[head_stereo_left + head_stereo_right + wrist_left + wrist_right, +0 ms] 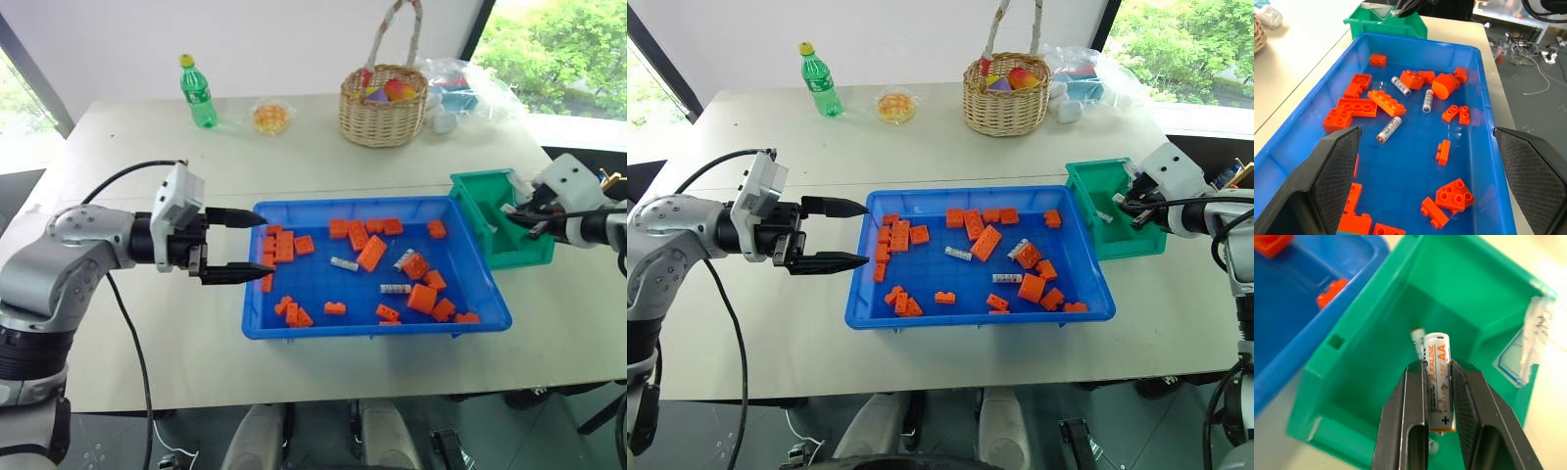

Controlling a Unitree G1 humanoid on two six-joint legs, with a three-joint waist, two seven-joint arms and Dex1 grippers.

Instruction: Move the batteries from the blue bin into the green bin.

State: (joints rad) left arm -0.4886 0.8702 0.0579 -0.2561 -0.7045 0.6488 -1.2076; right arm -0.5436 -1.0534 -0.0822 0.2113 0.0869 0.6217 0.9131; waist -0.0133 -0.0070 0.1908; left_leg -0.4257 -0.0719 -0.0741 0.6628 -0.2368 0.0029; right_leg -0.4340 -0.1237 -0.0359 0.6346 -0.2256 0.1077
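The blue bin (377, 325) lies in the middle of the table, holding three batteries (344, 263) (404, 258) (395, 289) among several orange bricks (372, 253). My left gripper (265, 245) hangs open at the bin's left rim, pointing across it, with nothing between its fingers. The green bin (490, 211) stands against the blue bin's right end. Over the green bin, my right gripper (1437, 367) is shut on a white AA battery (1436, 382). Another battery (1417, 340) lies on the green bin's floor below it.
At the back of the table stand a wicker basket (384, 103) with coloured items, a green bottle (199, 93), a bun in a clear wrapper (271, 117) and plastic bags (460, 88). Bare tabletop lies left of and in front of the blue bin.
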